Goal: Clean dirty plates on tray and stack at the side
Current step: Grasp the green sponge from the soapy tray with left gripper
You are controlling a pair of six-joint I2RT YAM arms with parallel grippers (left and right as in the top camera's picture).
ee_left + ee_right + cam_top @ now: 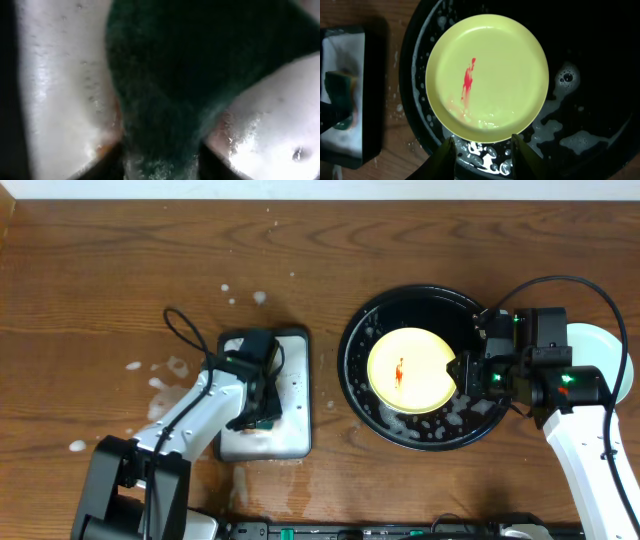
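A pale yellow glossy plate is seated in the large round black tray; a mint-green plate is placed beside it, at the bench's right edge.

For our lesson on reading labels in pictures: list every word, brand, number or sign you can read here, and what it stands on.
No readable text in any view.
Pale yellow round glossy plate: red smear only, no writing.
Large round black tray, grey-white rectangular tray: unmarked.
Dark green sponge: no label.
Green marks on black strip at overhead view's bottom edge: too small to read.
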